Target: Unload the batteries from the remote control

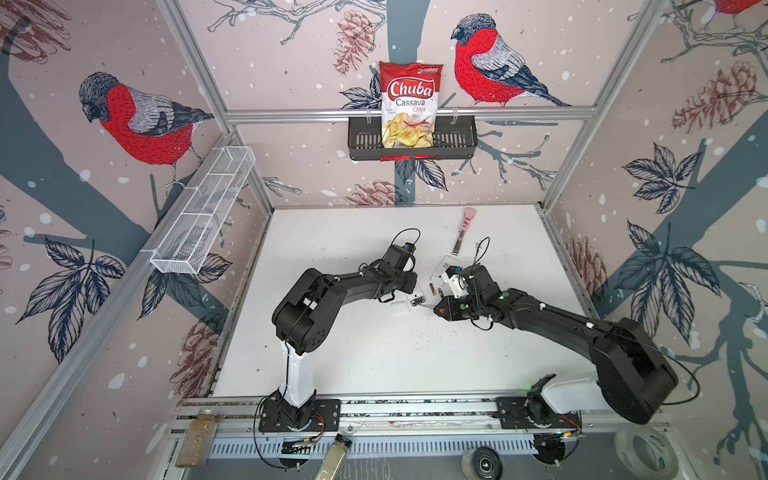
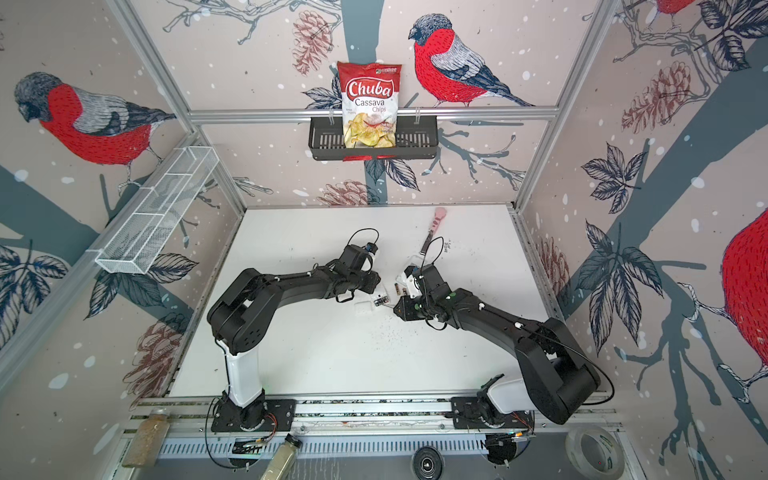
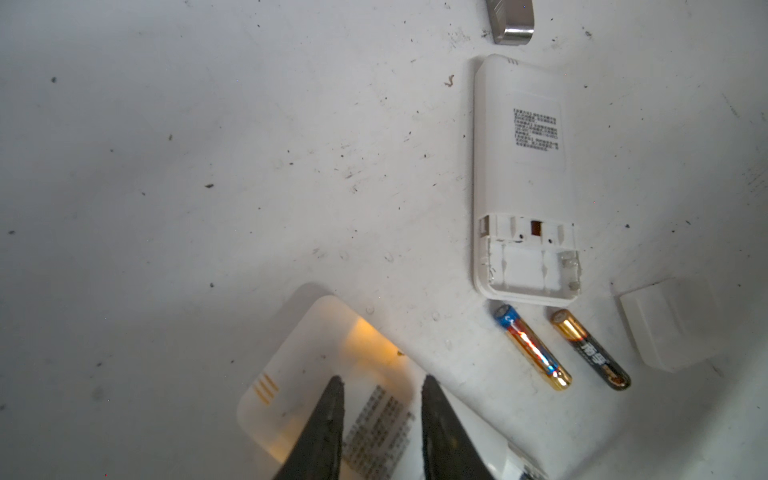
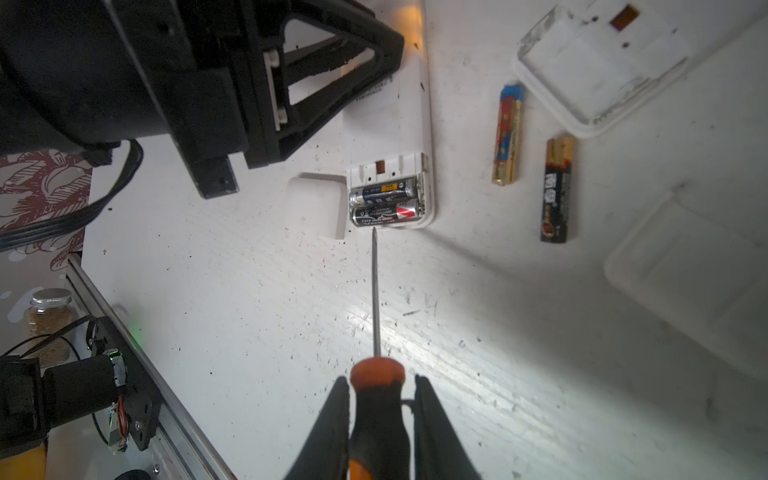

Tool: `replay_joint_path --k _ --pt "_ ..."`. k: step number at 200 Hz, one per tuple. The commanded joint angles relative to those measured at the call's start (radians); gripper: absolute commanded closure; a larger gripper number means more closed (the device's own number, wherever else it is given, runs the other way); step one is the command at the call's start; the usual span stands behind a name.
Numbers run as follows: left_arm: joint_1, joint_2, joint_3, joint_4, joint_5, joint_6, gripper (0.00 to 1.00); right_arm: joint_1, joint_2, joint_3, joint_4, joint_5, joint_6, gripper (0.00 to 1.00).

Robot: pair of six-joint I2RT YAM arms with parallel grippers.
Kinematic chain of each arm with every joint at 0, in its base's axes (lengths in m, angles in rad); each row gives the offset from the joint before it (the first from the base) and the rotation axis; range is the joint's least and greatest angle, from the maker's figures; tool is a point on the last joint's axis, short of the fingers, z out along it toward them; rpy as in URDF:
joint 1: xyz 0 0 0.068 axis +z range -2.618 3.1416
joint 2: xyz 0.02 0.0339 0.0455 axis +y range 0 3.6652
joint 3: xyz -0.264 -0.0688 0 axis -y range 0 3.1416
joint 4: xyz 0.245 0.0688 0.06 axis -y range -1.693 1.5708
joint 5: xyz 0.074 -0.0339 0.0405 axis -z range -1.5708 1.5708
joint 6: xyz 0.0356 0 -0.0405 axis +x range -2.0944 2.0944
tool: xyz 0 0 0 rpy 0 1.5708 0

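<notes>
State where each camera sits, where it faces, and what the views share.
Top view: high over the front rail, looking down at the table; left arm, right arm, left gripper, right gripper.
Top view: same head, same aim, same arms over the table.
Left wrist: on left arm, past its fingers onto loaded remote, empty remote, loose batteries.
Right wrist: on right arm, along the held screwdriver toward seated batteries; own fingers, left gripper.
Shared: both wrists see loose batteries, empty remote.
</notes>
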Motion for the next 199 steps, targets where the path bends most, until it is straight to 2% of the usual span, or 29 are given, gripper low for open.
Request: replay_joint_path --k 1,199 --pt "-0.003 0.011 -0.009 -0.08 0.015 -0.014 0.68 0.001 0.009 -0.001 0.017 0.022 -0.012 0.93" --pt "-0.004 0.019 -0.037 -0.06 0.034 -0.025 0.74 -0.029 0.009 0.007 0.041 0.039 -0.008 0.97"
